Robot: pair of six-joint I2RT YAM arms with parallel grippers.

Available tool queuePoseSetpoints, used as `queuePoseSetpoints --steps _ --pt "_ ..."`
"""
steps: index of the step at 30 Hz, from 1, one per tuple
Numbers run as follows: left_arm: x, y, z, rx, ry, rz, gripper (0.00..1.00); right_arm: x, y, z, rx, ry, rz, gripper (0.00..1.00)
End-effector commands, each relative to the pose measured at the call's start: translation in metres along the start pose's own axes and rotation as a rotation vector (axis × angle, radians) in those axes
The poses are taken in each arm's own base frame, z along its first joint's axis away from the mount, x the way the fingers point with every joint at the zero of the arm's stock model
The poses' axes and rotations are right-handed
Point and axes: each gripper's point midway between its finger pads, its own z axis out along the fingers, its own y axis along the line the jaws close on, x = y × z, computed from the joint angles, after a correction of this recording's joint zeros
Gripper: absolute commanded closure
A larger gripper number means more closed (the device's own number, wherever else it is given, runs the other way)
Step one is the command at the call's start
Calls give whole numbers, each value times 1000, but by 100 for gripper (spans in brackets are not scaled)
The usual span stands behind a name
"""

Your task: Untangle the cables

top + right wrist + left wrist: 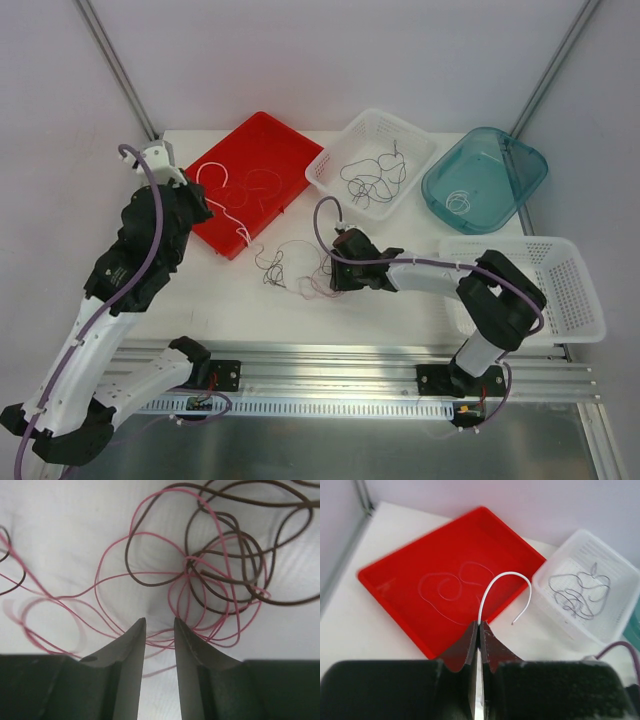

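My left gripper hangs over the red tray and is shut on a white cable. The cable arcs up and right from the fingertips, and its free end hangs over the table. A thin whitish cable lies looped in the red tray. My right gripper is open, low over a tangle of pink cable and dark brown cable on the table. Pink strands run between its jaws. The tangle lies left of the right gripper.
A white basket at the back holds a dark cable; it also shows in the left wrist view. A teal tub holds a whitish coil. Another white basket stands at the right edge.
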Motion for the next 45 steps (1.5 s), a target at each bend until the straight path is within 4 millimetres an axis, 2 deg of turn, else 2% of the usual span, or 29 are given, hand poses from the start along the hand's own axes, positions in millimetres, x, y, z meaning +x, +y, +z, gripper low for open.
queuePoseSetpoints --steps 1,5,6,10,15,17,22,23,26,27,29,31,34,35,36,37,40,45 --pt "-47 33 -17 -142 -118 161 100 7 -39 -7 119 0 53 67" --pt "-80 44 -32 -206 -186 212 100 12 -65 -13 172 4 97 68" --pt "-85 51 -35 -242 -197 223 100 12 -75 -15 198 4 117 68" --pt "-101 66 -45 -334 -221 288 100 5 -96 -30 234 -23 158 68" --pt "-118 69 -56 -344 -253 291 99 -2 -124 -48 297 -48 191 68" --pt "-120 56 -59 -250 -270 252 100 -8 -122 -58 289 -68 172 67" --pt "-99 16 -54 1 -231 141 100 -29 -99 -86 210 -127 75 61" --pt "-88 4 -51 70 -200 138 100 -41 -90 -95 190 -161 63 60" --pt "-67 -18 -42 167 -129 83 100 -54 -73 -120 143 -215 15 55" --pt "-59 -30 -42 227 -98 47 100 -65 -60 -135 102 -260 1 54" --pt "-44 -43 -35 275 -39 24 100 -72 -48 -149 55 -292 -27 50" --pt "-30 -61 -33 350 25 -25 100 -83 -24 -170 -44 -349 -59 45" --pt "-5 -83 -23 417 136 -81 100 -93 9 -193 -191 -414 -101 41" --pt "-3 -88 -21 435 147 -99 100 -95 18 -198 -227 -434 -110 40" --pt "2 -94 -21 453 172 -136 100 -96 35 -205 -317 -441 -121 40" --pt "13 -100 -18 471 209 -148 100 -97 43 -208 -355 -453 -124 39" --pt "26 -112 -13 486 244 -193 100 -99 71 -221 -480 -486 -146 38" --pt "40 -136 -18 526 274 -212 100 -104 103 -222 -588 -515 -160 34"
